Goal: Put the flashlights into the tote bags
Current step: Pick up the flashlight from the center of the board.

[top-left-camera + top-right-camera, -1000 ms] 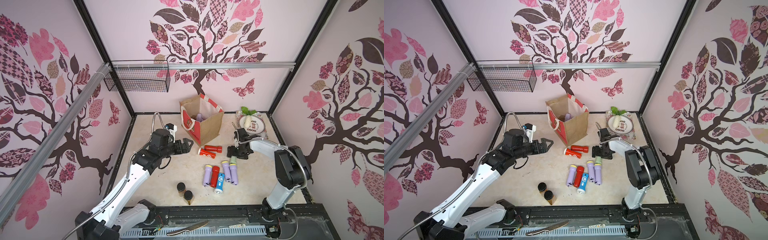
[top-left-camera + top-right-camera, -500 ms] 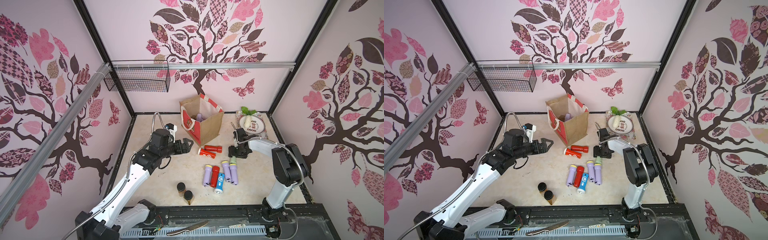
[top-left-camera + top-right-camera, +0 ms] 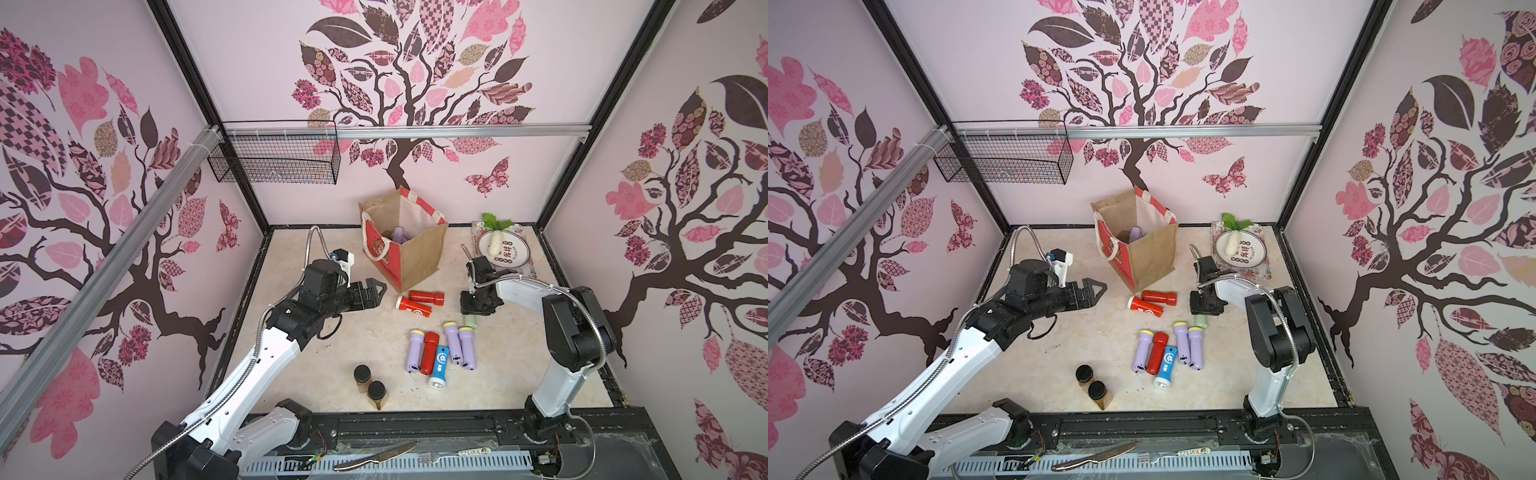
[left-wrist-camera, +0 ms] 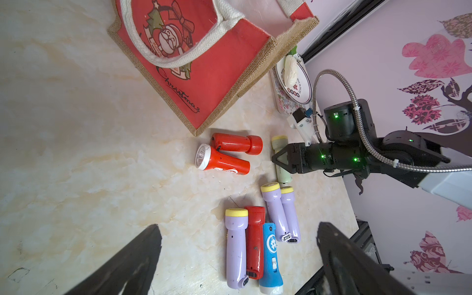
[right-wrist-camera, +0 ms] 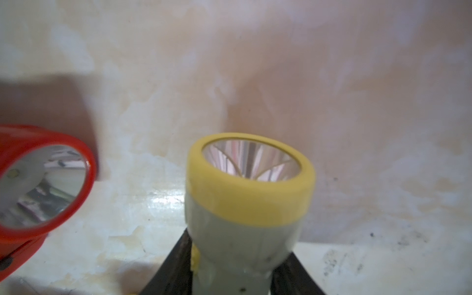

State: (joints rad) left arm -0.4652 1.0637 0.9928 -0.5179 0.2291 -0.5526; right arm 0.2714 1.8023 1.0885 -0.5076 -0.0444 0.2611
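The jute tote bag stands at the back of the table, with a lilac flashlight inside it. My right gripper is low over the table to the bag's right, shut on a pale green flashlight with a yellow ring; its tail sticks out toward the front. Two red flashlights lie in front of the bag. Nearer the front lie several more, lilac, red and blue. My left gripper hovers open left of the bag, holding nothing.
Two brown jars with black lids stand at the front middle. A plate with a white radish sits on a floral tray at the back right. A black wire basket hangs on the back-left wall. A knife lies on the front rail.
My right gripper's jaws have closed onto the pale green flashlight. The left arm has not moved.
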